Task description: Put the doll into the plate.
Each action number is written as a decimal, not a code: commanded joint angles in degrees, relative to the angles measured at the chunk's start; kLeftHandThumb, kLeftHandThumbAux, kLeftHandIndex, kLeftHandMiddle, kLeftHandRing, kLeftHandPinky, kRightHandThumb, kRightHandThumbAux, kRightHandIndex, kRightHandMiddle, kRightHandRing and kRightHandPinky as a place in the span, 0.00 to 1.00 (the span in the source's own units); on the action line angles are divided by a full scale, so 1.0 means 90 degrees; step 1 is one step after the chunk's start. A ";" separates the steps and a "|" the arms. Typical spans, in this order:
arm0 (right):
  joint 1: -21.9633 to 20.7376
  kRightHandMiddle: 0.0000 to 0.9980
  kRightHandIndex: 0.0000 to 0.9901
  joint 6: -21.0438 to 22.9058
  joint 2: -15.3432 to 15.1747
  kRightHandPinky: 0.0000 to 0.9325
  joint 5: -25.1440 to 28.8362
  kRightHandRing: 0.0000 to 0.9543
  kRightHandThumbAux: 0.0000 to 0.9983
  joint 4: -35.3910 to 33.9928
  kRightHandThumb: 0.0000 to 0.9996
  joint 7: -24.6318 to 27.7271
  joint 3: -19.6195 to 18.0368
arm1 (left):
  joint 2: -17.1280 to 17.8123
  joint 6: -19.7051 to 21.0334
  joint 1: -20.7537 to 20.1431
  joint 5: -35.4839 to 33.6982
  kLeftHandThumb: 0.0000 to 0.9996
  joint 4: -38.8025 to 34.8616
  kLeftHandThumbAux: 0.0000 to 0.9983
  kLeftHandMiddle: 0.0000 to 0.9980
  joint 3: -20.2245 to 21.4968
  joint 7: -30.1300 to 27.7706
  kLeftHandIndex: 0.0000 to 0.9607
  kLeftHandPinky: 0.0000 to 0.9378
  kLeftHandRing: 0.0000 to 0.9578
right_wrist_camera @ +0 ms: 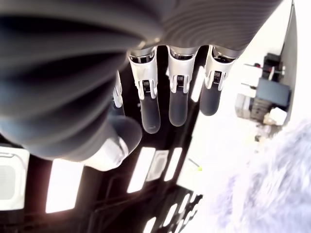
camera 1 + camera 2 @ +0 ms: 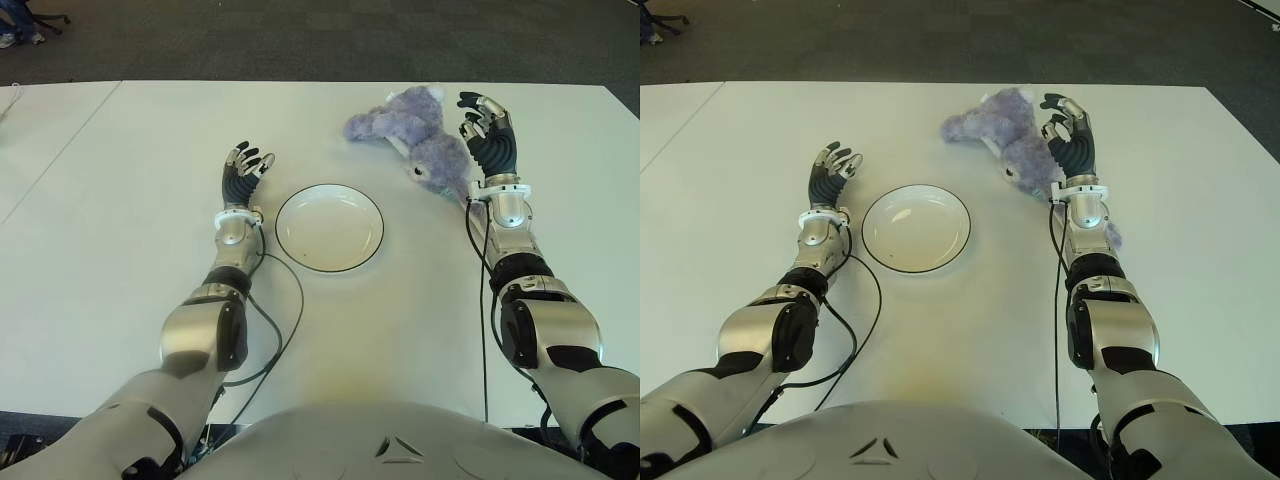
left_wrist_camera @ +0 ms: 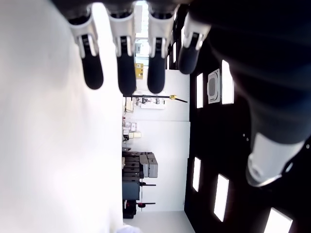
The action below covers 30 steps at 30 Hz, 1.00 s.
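The doll, a purple plush toy, lay on the white table at the far right, well apart from the plate, which sat empty near the middle. The right hand stood just to the right of the doll, palm turned toward it, its fingers spread and slightly bent with nothing between them; whether it touched the plush could not be told. The left hand showed just left of the plate, fingers loosely open and holding nothing.

By the look of it, the task was at the reaching step: the doll had not been grasped and the plate held nothing. The next move seemed to call for the right hand to close around the soft body, lift it clear of the table and carry it left and nearer to the plate. The plush should squash easily, so a full wrap of the fingers would likely serve better than a pinch.
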 commanded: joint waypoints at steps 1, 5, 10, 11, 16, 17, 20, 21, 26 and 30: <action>0.0194 0.87 0.44 -0.0158 0.0023 0.92 0.0050 0.92 0.72 -0.0194 0.71 0.0100 0.0059 | -0.0396 0.0780 0.1194 -0.0045 0.00 0.0817 0.64 0.23 0.0043 -0.0019 0.17 0.25 0.24; 0.0217 0.87 0.44 -0.0172 0.0014 0.92 0.0002 0.92 0.72 -0.0225 0.71 0.0064 0.0068 | -0.0395 0.0781 0.1190 -0.0047 0.00 0.0816 0.63 0.23 0.0047 -0.0010 0.17 0.27 0.25; 0.0238 0.87 0.44 -0.0230 -0.0020 0.93 -0.0123 0.92 0.72 -0.0210 0.71 -0.0051 0.0109 | -0.0387 0.0809 0.1185 -0.0029 0.00 0.0818 0.62 0.23 0.0029 0.0002 0.16 0.26 0.25; 0.0239 0.87 0.44 -0.0240 -0.0023 0.93 -0.0137 0.92 0.72 -0.0210 0.71 -0.0068 0.0114 | -0.0386 0.0812 0.1185 -0.0027 0.00 0.0818 0.62 0.23 0.0027 0.0003 0.16 0.26 0.25; 0.0250 0.87 0.44 -0.0283 -0.0041 0.91 -0.0164 0.92 0.72 -0.0214 0.71 -0.0076 0.0152 | -0.0378 0.0818 0.1194 -0.0036 0.00 0.0821 0.62 0.23 0.0033 -0.0047 0.15 0.24 0.24; 0.0251 0.87 0.44 -0.0284 -0.0041 0.91 -0.0170 0.92 0.72 -0.0217 0.71 -0.0085 0.0162 | -0.0374 0.0819 0.1195 -0.0042 0.00 0.0821 0.63 0.23 0.0038 -0.0060 0.15 0.25 0.24; 0.0265 0.87 0.44 -0.0304 -0.0062 0.92 -0.0224 0.92 0.72 -0.0218 0.71 -0.0143 0.0202 | -0.0368 0.0816 0.1197 -0.0062 0.00 0.0821 0.64 0.23 0.0057 -0.0091 0.16 0.25 0.25; 0.0269 0.87 0.44 -0.0315 -0.0071 0.92 -0.0242 0.92 0.72 -0.0215 0.71 -0.0163 0.0214 | -0.0368 0.0806 0.1200 -0.0060 0.00 0.0821 0.64 0.23 0.0056 -0.0091 0.16 0.25 0.25; 0.0276 0.85 0.44 -0.0328 -0.0153 0.87 -0.0395 0.90 0.72 -0.0179 0.71 -0.0198 0.0343 | -0.0372 0.0775 0.1209 -0.0029 0.00 0.0819 0.64 0.23 0.0026 -0.0063 0.16 0.24 0.25; 0.0370 0.32 0.23 -0.0094 -0.0367 0.39 -0.0749 0.36 0.58 -0.0180 0.21 -0.0016 0.0675 | -0.0364 0.0775 0.1209 -0.0021 0.00 0.0820 0.64 0.23 0.0020 -0.0046 0.16 0.25 0.24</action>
